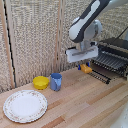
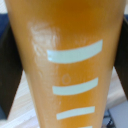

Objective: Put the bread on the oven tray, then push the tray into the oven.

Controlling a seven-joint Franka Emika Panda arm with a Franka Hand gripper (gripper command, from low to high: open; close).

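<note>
My clamp (image 1: 84,65), a white boxy block on the white and grey arm, hangs just off the front edge of the oven pan (image 1: 109,61). It is shut on the bread (image 1: 86,69), an orange-tan oblong held a little above the wooden table. The wrist view is almost filled by the bread (image 2: 70,60), orange with pale stripes, with dark fingers (image 2: 7,65) at both sides. The pan, a dark tray of parallel bars, sticks out of the dark oven (image 1: 118,46) over its dropped door at the exterior view's right. The bread is apart from the pan.
A blue cup (image 1: 55,81) and a yellow bowl (image 1: 41,82) stand on the table (image 1: 85,105) toward the exterior view's left. A patterned white plate (image 1: 25,105) lies nearer the front left. A woven screen backs the scene.
</note>
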